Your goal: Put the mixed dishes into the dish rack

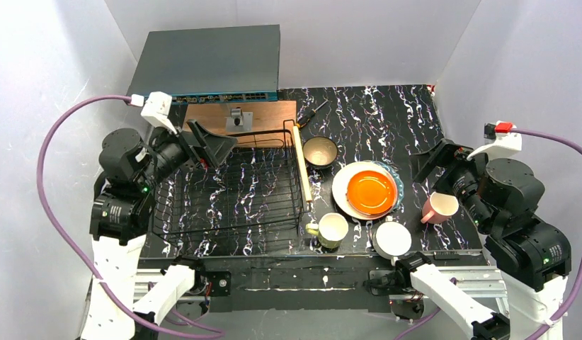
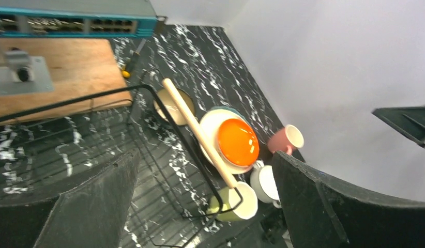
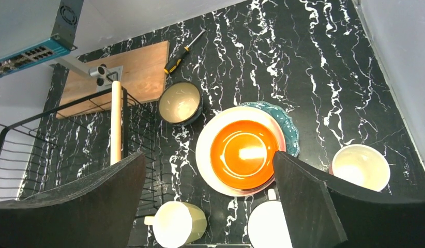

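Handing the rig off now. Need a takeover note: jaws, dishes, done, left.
left gripper: jaws open, empty, above the dish rack.
right gripper: jaws open, empty, near the pink mug.
Rack holds nothing. On the table to its right: bowl, stacked orange plate, cream plate and teal plate, yellow-green mug, white cup.
Done: nothing. Left: all seven dishes.

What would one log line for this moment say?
dish rack: no dishes inside | orange plate: top of stack on table | left claw: open, over rack | right claw: open, by pink mug
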Robot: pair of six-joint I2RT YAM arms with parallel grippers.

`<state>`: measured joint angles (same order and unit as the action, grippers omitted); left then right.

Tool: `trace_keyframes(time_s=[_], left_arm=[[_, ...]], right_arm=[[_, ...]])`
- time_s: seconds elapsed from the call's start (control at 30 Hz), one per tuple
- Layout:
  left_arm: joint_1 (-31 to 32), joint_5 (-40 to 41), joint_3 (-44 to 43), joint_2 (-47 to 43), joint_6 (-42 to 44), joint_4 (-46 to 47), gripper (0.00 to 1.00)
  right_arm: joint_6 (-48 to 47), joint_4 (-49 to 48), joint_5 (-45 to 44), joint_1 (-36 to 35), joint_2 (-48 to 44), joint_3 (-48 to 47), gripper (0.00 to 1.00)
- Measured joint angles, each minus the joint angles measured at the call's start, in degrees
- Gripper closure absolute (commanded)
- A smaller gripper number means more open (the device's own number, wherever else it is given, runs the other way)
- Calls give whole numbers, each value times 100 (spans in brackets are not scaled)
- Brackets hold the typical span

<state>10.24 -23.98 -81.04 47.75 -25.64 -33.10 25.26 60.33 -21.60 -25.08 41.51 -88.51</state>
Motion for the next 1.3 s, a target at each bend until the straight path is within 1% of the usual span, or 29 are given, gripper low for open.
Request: trace_keyframes(time_s=[0.23, 0.33, 0.47, 0.6, 0.77, 0.9, 0.97, 1.1, 1.17, 1.23, 1.3], left_arm=[[7, -1061, 508, 99, -598, 489, 1], [139, -1307, 685, 151, -833, 702, 1], [716, -1371, 776, 326, -986, 890, 0], [1682, -1128, 852, 601, -1008, 1004, 0], [3268, -355, 932, 1178, -920, 1058, 1], [4371, 391, 929, 1698, -762, 1077, 1], [4813, 761, 878, 1944, -637, 1027, 1], [5676, 1709, 340, 2588, -282, 685, 1], [6069, 2267, -103, 2963, -96, 444, 5], [6406, 2958, -581, 3379, 90, 151, 7], [6748, 3448, -869, 3686, 210, -71, 9]], right_arm=[[-64, -10, 459, 0, -20, 158, 0], [-105, -70, 733, 0, -43, 372, 0], [-100, -61, 986, 0, -43, 741, 0], [-49, -30, 1045, 0, -41, 932, 0], [22, -8, 1038, 0, -131, 1079, 0], [35, 58, 959, 0, -264, 1185, 0], [41, 109, 887, 0, -328, 1226, 0], [97, 173, 667, 0, -453, 1282, 0], [170, 186, 495, 0, -554, 1305, 0], [282, 192, 278, 0, -677, 1312, 0], [423, 169, 29, 0, -909, 1354, 0]])
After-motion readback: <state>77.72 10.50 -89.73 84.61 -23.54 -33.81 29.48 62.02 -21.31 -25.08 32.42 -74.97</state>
